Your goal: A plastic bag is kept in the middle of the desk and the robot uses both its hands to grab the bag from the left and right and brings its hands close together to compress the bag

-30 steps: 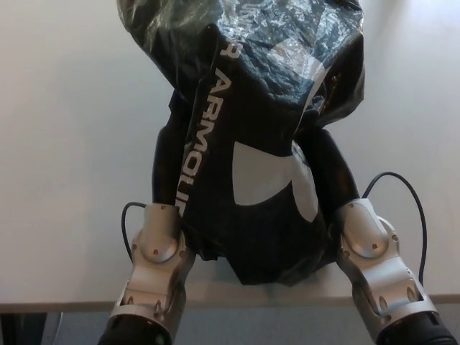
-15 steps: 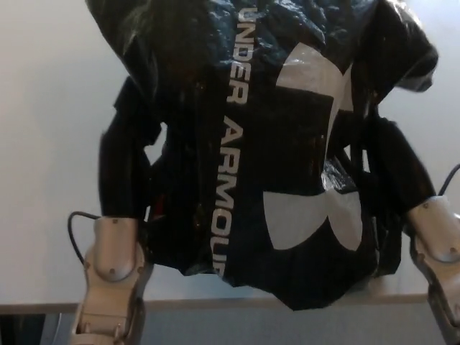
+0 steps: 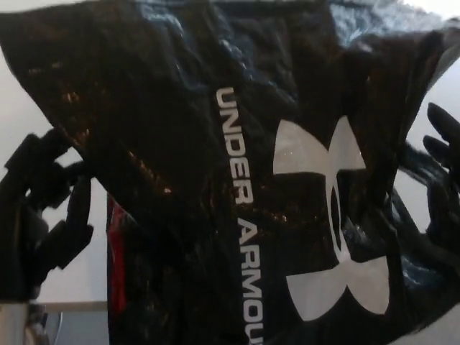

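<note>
The black plastic bag [image 3: 237, 194] fills almost the whole head view, raised close to the camera, so only slivers of the pale bench [image 3: 11, 108] show at the left edge and in the upper right corner. The bag's near, lower edge runs out of the bottom of the picture, and a thin red streak shows along its lower left side.

The left hand [image 3: 43, 208] sits at the left edge, its thick black fingers spread apart. It is just beside the bag's left flank, but whether it is pressing into the film or has let go cannot be told. The right hand [image 3: 438, 187] shows at the right edge with its fingers splayed against or just over the bag's right side. It looks released rather than clenched, though contact there is also unclear.

The bag appears to be thin, glossy film, crinkled all over and catching highlights. It is judged to be light, soft and slippery, collapsing wherever it is pushed and offering no firm edge. The white logo and lettering bend with the folds. The best hold would likely be on the two opposite flanks at mid-height, palms flat, squeezing inward evenly so the film bunches rather than slides out.
</note>
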You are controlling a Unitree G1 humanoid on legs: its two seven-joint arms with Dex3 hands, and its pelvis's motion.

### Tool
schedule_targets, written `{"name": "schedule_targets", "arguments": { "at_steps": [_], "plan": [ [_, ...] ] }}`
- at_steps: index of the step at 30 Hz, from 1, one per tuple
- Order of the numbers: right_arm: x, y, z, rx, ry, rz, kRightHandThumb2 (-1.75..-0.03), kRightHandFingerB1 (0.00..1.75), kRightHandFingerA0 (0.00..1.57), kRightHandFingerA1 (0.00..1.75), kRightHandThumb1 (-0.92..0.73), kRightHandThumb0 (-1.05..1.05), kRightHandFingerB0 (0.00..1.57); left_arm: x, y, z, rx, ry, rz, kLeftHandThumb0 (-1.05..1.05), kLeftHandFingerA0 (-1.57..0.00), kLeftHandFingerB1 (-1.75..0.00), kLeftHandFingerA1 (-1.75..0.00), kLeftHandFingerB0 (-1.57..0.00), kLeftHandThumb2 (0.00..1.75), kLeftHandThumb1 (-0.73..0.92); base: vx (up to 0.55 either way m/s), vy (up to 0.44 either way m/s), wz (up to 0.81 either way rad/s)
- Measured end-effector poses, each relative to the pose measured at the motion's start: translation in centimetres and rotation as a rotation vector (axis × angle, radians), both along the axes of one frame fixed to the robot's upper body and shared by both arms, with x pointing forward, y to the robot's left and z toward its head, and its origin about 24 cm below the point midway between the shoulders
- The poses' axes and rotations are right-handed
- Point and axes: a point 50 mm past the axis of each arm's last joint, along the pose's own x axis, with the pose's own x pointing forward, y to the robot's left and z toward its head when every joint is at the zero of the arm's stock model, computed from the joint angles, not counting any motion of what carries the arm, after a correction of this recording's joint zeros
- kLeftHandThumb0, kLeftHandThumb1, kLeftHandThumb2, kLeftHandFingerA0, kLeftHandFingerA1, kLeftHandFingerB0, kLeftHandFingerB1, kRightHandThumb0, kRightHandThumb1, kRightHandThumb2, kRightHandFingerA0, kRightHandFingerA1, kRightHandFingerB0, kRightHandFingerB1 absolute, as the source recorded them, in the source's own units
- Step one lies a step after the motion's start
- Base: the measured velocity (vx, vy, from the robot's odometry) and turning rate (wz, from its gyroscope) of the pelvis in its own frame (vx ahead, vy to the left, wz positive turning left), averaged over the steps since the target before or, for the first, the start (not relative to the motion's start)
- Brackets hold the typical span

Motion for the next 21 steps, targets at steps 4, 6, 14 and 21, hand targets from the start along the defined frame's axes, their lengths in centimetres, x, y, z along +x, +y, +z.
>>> {"name": "schedule_targets", "arguments": {
  "at_steps": [4, 6, 14, 21],
  "plan": [
    [-0.9, -0.8, -0.7, 0.02, 0.026, -0.017, -1.14, 0.18, 0.06, 0.38, -0.8, -0.84, 0.06, -1.7, 0.5, -1.8, -0.071, 0.075, 0.003, -0.61, -0.68, -0.4, -0.68, -0.49, 0.63, 0.78, 0.0, 0.0, 0.0],
    [-1.1, -0.8, -0.8, 0.025, 0.029, -0.012, -1.14, 0.26, 0.01, 0.41, -0.74, -0.72, 0.0, -2.1, 0.8, -2.0, -0.092, 0.085, -0.002, -0.65, -0.64, -0.36, -0.56, -0.45, 0.63, 0.79, 0.0, 0.0, 0.0],
    [-1.2, -0.9, -0.6, 0.039, 0.026, 0.003, -1.16, 0.18, 0.05, 0.38, -0.8, -0.85, 0.06, -1.8, 2.7, -1.9, -0.108, 0.071, 0.031, -0.63, -0.34, -0.3, -0.38, -0.27, 0.66, 0.87, 0.0, 0.0, 0.0],
    [-1.0, -1.3, 0.1, 0.057, -0.004, -0.005, -1.16, 0.24, 0.01, 0.38, -0.75, -0.75, 0.0, -1.2, 4.4, -0.2, -0.074, 0.015, 0.055, -0.69, -0.2, -0.41, -0.47, -0.14, 0.99, 0.73, 0.0, 0.0, 0.0]
  ]
}}
